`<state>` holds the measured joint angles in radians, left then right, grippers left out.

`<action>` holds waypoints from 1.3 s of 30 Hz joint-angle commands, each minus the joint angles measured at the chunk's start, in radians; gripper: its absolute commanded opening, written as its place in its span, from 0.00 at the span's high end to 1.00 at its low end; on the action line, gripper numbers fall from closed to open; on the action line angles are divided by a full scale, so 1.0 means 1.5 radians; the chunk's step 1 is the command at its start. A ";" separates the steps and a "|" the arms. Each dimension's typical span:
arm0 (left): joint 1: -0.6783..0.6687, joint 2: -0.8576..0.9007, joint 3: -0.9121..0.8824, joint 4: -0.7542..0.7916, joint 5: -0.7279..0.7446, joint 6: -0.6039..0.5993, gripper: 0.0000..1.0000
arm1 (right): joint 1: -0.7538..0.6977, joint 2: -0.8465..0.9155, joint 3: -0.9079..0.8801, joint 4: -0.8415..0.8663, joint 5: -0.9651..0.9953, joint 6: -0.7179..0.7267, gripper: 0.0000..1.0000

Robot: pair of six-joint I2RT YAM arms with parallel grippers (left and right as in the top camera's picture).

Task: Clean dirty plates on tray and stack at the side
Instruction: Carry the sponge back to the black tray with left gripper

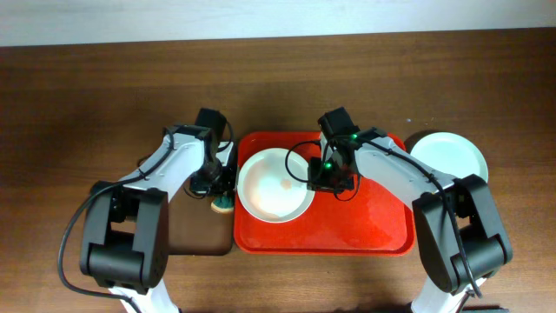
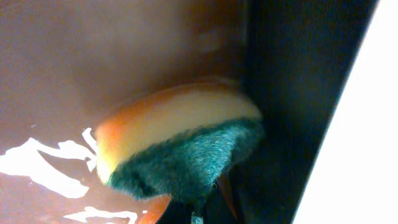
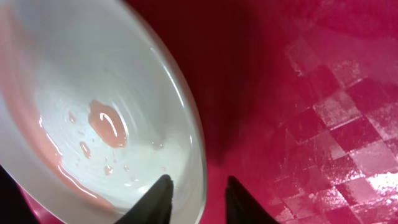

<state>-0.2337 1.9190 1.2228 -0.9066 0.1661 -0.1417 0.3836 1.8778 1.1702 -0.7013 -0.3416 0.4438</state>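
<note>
Plate [image 1: 276, 184] in the tray's [image 1: 365, 230] left half, sponge [image 1: 222, 203] just left (another plate [image 1: 448, 156] off right).

Glossy red plastic tray [image 1: 365, 226], smooth shiny plate [image 1: 276, 184], wood-grain table [image 1: 87, 104], rough-faced sponge [image 2: 180, 146]

Even overhead light, blown-out white at the left-wrist edge, blurred close-ups, glare on the tray [image 3: 348, 124].

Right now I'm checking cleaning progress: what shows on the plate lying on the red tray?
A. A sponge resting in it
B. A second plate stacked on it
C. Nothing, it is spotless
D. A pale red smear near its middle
D: the plate on the red tray bears a pale red smear near its centre.
</note>
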 commanded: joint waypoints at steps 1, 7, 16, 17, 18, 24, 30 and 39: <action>0.032 -0.015 -0.001 -0.005 0.001 0.006 1.00 | 0.007 -0.003 -0.002 0.002 0.003 -0.001 0.53; 0.123 -0.112 -0.009 -0.052 -0.047 0.002 1.00 | 0.007 0.020 -0.003 0.007 0.009 -0.001 0.50; 0.123 -0.111 -0.108 0.024 -0.134 -0.068 1.00 | 0.007 0.028 -0.003 0.012 0.009 -0.001 0.60; 0.123 -0.111 -0.109 0.023 -0.134 -0.070 1.00 | 0.007 0.028 -0.003 0.012 0.009 -0.001 0.60; 0.123 -0.111 -0.113 0.023 -0.134 -0.070 1.00 | 0.007 0.028 -0.003 0.012 0.009 -0.001 0.60; 0.123 -0.111 -0.155 0.044 -0.121 -0.070 0.64 | 0.007 0.028 -0.003 0.012 0.009 -0.001 0.59; 0.192 -0.206 -0.102 0.026 -0.061 -0.077 0.44 | 0.007 0.028 -0.003 0.012 0.009 -0.001 0.55; 0.219 -0.557 -0.101 0.023 -0.086 -0.087 0.01 | 0.007 0.028 -0.003 0.050 0.027 -0.001 0.96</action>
<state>0.0921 1.1110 1.0573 -0.8711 0.0746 -0.2626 0.3866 1.9087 1.1702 -0.6441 -0.3138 0.4442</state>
